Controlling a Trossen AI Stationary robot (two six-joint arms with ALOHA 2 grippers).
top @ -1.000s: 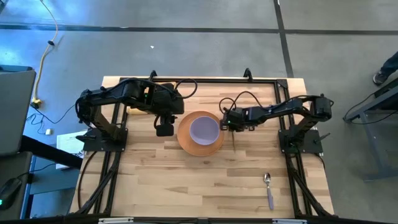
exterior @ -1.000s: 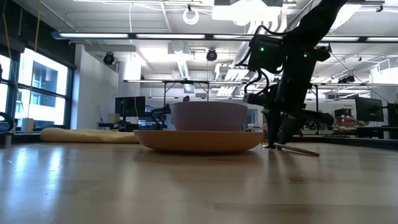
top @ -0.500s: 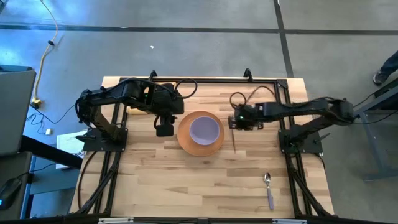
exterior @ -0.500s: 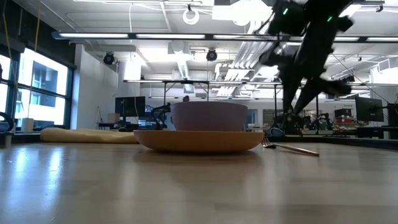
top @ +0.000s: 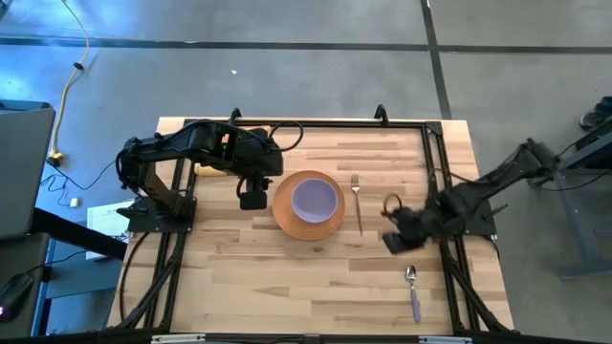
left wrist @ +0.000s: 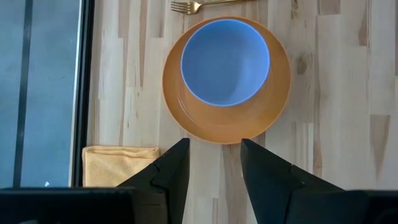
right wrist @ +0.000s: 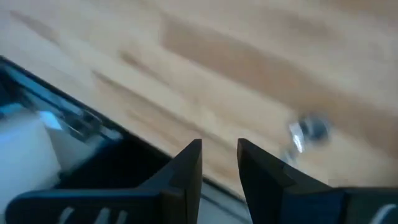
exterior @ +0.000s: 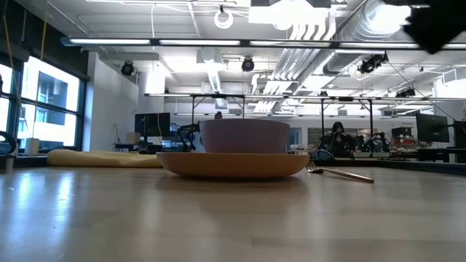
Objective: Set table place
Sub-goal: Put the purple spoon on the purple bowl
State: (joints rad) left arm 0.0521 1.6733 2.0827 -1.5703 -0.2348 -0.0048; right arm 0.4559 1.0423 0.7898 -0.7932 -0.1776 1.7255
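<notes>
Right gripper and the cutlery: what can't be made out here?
- Right gripper: motion-blurred in the high view; finger state unreadable.
- Spoon: smeared by blur in the right wrist view.
- Fork: low view shows it edge-on, partly behind the plate.
- Left gripper: waits beside the plate.

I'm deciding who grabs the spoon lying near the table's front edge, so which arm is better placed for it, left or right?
Right. The right gripper is swinging toward the spoon on its own side, fingers apart. The left gripper waits beyond the plate and bowl, far from it.
</notes>
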